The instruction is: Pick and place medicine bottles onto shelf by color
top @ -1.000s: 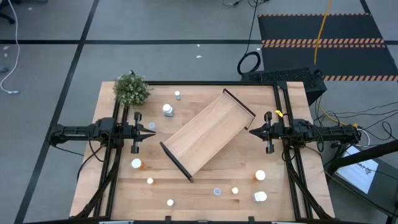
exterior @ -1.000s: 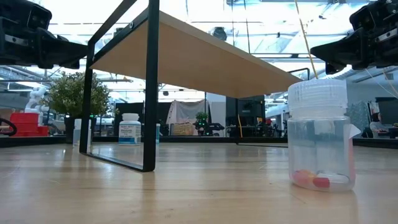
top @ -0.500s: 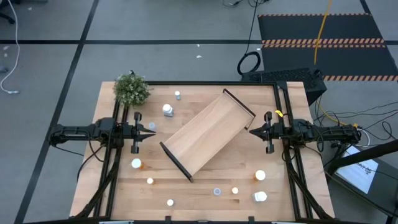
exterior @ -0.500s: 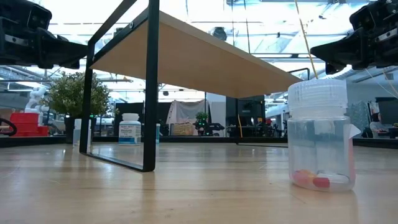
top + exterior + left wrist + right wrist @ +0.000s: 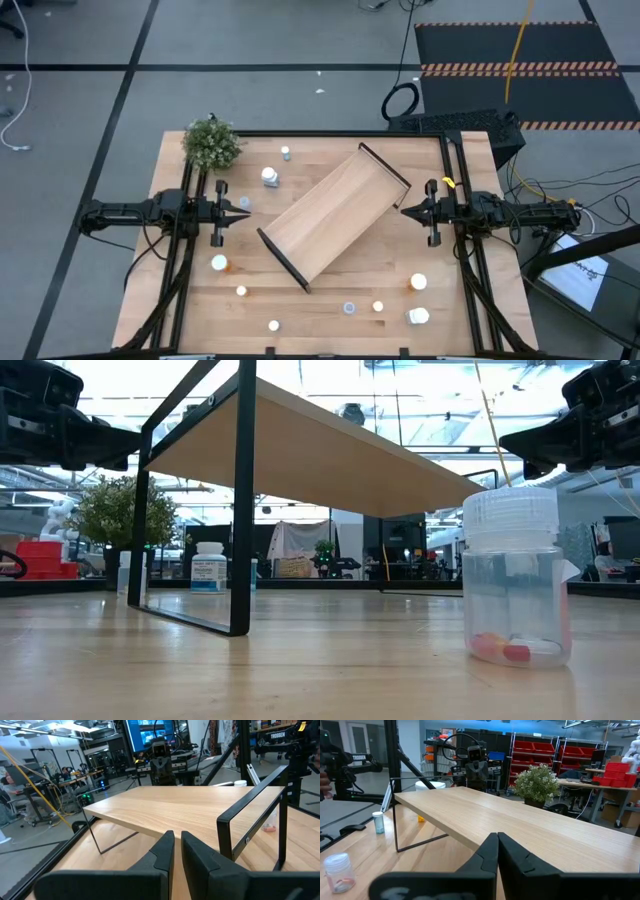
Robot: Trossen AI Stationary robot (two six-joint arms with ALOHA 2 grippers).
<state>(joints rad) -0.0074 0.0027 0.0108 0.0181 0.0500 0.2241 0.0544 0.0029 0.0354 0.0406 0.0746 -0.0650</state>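
Pincers [image 5: 243, 214] [image 5: 406, 211] shut, empty; shelf [image 5: 335, 214] btwn them, untouched.

"TROSSEN" on a dark arm [image 5: 278, 736], same word on another arm [image 5: 364, 758]

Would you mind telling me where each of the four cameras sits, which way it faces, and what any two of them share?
High view: overhead, looking straight down on the table; shows both arms, left gripper and right gripper shut, flanking the shelf.
Low view: at tabletop height, looking level under the shelf; arms hang at the upper corners.
Left wrist view: faces the shelf past its own shut fingers.
Right wrist view: likewise, past its fingers.
Shared: low and right wrist views both show the plant.
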